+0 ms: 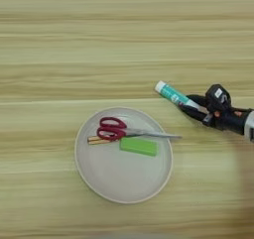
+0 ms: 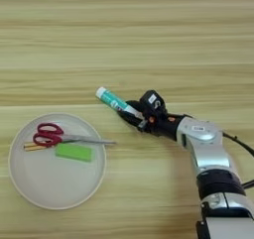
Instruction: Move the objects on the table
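A white glue stick [image 1: 171, 94] with a teal label lies slanted on the wooden table [image 1: 124, 44], right of the plate. My right gripper [image 2: 130, 110] comes in from the right, and its two black fingers are shut on the glue stick's [image 2: 113, 100] near end. Small red-handled scissors [image 1: 113, 129] lie on the round beige plate [image 1: 119, 178], blades pointing right. Two thin tan sticks poke out from under the scissors [image 2: 47, 134]. I cannot tell whether the glue stick rests on the table or hangs just above it.
A green rectangular block [image 1: 139, 146] lies on the plate [image 2: 49, 183] just below the scissors. My silver forearm [image 2: 206, 144] runs from the lower right edge up to the gripper.
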### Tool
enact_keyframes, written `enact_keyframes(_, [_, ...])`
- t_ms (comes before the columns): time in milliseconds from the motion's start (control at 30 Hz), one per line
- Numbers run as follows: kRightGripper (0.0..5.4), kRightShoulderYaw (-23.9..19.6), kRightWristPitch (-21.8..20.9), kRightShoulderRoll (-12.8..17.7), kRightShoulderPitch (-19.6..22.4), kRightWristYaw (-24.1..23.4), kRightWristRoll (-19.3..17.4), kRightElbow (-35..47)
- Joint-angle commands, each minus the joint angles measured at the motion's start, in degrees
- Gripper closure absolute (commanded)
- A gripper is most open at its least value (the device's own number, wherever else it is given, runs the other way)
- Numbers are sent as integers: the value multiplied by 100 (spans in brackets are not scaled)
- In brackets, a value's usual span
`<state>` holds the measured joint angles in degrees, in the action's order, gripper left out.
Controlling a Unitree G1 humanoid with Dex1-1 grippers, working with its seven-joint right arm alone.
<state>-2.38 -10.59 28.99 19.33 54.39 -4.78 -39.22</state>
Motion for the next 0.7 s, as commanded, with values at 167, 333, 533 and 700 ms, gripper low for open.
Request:
enact_keyframes(167, [370,-31,-169,139,391,-133,17,-14])
enact_keyframes(333, [370,-17,-214,133,413,-136,39,-116])
enact_keyframes(533, [370,-9,-212,130,428,-130,38,-126])
enact_keyframes(700, [311,-12,-200,129,426,-110,14,-79])
